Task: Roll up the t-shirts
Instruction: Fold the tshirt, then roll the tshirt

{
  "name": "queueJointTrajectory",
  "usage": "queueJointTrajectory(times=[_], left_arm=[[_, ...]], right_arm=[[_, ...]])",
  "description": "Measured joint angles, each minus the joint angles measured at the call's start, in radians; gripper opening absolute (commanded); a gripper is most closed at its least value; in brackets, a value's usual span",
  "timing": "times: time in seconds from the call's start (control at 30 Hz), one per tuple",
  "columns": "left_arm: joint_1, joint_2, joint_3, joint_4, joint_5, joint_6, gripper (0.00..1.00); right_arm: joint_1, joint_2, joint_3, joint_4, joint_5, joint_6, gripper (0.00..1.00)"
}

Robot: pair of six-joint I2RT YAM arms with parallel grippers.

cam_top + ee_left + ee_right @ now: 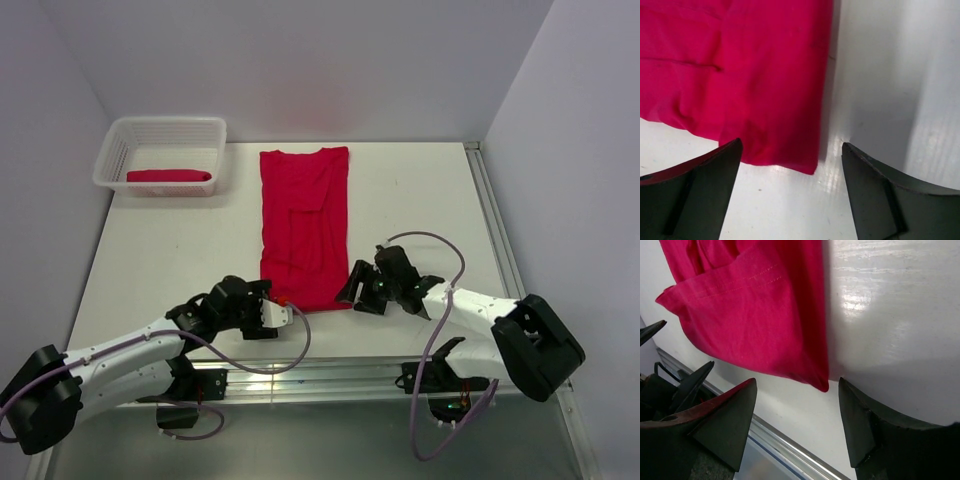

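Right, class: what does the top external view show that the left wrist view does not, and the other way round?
Only the top view: the basket holding a rolled t-shirt, and the right gripper. Only the left wrist view: creases close up, and a near corner of the flat t-shirt seen between the fingers of the open left gripper. Both: that t-shirt on the white table.

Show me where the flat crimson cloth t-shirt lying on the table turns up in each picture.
Top external: crimson cloth t-shirt, centre of picture.
Left wrist: t-shirt fills upper left.
Right wrist: t-shirt upper left too.
Shared landmark: glossy white table beside it.
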Motion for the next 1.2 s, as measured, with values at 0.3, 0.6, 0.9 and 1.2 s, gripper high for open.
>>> queueJointTrajectory(times=[0.3,0.6,0.9,1.2], left_arm=[[-0.005,0.067,-0.005,0.131,-0.024,0.046,0.73],[-0.045,0.053,-0.005,0.11,-0.018,0.075,0.66],[-0.121,0.129,-0.002,0.093,-0.019,0.097,0.57],[-0.122,0.24,0.024,0.209,-0.058,0.099,0.54]], right_arm=[[-0.009,0.092,0.029,0.055,-0.033,0.025,0.63],[-0.026,0.159,0.063,0.071,-0.067,0.034,0.57],[-0.039,0.169,0.079,0.025,-0.067,0.047,0.49],[-0.042,0.149,0.08,-0.03,-0.052,0.068,0.44]])
